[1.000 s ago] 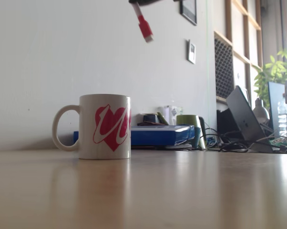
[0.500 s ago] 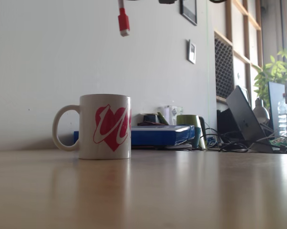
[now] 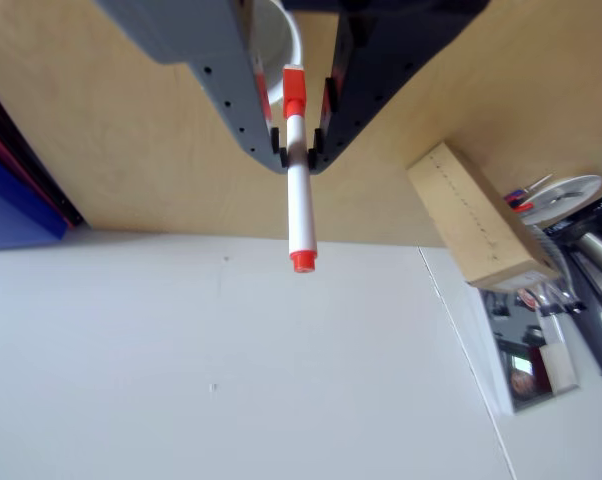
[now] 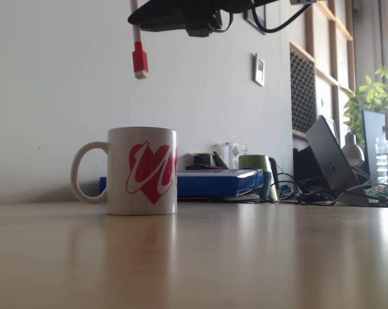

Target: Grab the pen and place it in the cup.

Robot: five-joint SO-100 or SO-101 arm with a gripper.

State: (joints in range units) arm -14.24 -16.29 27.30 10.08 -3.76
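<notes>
The pen [image 4: 140, 61] hangs upright with its red-orange cap pointing down, a little above the cup [image 4: 142, 170] and over its left half. The white cup with pink-red heart shapes stands on the wooden table, handle to the left. My gripper [image 4: 137, 16] is at the top of the fixed view, shut on the pen's white barrel. In the other view the gripper [image 3: 296, 150] clamps the pen [image 3: 299, 215] between both fingers, the small red end plug sticking toward the camera. A patch of the cup [image 3: 271, 35] shows behind the jaws.
A blue box [image 4: 213, 182], a green mug [image 4: 255, 168], cables, a laptop [image 4: 329, 161] and a plant [image 4: 368, 103] sit behind and right of the cup. In the other view a wooden block [image 3: 476, 220] lies on the table to the right.
The pen has moved left and come down, from right of the cup's rim to over the cup. The arm's dark body has dropped into the top of the fixed view.
</notes>
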